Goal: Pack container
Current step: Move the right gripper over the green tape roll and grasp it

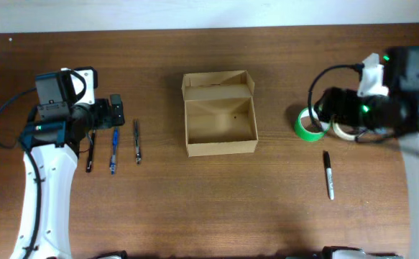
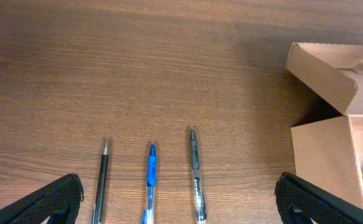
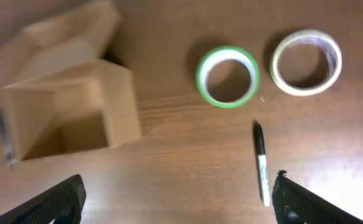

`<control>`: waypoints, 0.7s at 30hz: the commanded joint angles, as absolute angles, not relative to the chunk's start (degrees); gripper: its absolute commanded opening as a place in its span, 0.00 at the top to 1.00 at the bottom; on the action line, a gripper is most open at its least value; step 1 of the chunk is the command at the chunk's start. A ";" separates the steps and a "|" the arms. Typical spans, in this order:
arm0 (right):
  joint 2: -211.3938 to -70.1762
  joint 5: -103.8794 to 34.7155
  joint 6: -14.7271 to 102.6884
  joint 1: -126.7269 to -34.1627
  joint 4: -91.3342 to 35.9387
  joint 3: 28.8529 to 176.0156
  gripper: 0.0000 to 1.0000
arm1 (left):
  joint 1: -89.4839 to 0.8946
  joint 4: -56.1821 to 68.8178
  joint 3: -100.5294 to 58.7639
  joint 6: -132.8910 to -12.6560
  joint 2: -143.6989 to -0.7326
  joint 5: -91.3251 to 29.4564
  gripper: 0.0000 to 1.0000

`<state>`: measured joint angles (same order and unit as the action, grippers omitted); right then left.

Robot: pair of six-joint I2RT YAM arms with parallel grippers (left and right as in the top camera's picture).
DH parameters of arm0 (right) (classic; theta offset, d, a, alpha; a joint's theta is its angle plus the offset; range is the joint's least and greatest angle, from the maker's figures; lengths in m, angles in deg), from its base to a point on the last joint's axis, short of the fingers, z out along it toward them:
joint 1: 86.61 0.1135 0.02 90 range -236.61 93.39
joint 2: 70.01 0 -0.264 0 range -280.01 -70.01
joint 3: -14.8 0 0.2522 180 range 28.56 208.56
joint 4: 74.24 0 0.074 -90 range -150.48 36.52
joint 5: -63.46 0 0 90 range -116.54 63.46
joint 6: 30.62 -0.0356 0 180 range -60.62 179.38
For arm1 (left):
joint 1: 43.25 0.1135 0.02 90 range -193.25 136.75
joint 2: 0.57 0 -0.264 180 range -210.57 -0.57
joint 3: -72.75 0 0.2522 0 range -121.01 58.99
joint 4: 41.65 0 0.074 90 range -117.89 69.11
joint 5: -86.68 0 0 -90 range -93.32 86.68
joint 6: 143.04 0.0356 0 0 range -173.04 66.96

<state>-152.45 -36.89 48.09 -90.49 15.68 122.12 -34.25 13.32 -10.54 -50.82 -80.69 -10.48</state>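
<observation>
Set on the table (image 1: 195,208) of brown wood grain: the container (image 1: 221,147), mouth upward, with its hinged lid flap (image 1: 216,85) thrown open on the far side. Slightly wider than deep, so the long axis runs left to right, with edges nearly square to the table's. Plain matte tan cardboard, creased at the folds, sides unmarked.

Well to the left of the container, three slim pens side by side, parallel to its side walls: a clear pen (image 2: 195,177) nearest it, then a blue pen (image 2: 150,180), then a black pen (image 2: 101,180).

To the right of the container, a glossy green tape roll (image 3: 228,76), and just beyond that a pale tape roll (image 3: 306,62), both lying flat. Nearer than the rolls, a black marker (image 3: 261,162) with a white band, its print too small to read.

Left gripper (image 2: 178,180) above the pens, fingers spread wide, holding nothing. Right gripper (image 3: 179,180) right of the container, fingers likewise wide and empty.
</observation>
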 commanded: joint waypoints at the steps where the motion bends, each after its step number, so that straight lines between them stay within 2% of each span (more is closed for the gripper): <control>1: -159.35 -32.10 41.71 -91.08 15.13 123.03 0.07 | -34.03 13.34 -11.66 -49.70 -81.23 -11.90 0.01; 5: -165.93 -30.53 39.78 -92.89 13.60 123.03 0.12 | -34.03 13.32 -11.66 -49.70 -81.23 -11.90 0.01; 13: -175.79 -29.50 40.96 -96.80 13.69 122.90 0.12 | -34.08 13.34 -11.66 -49.70 -81.23 -11.90 0.01; 21: -182.19 -29.48 40.94 -96.70 8.03 121.70 0.13 | -34.08 13.34 -11.66 -49.70 -81.23 -11.90 0.01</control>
<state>-180.12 -30.42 41.38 -96.70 9.25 122.03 -34.25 13.30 -10.57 -50.80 -81.06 -10.89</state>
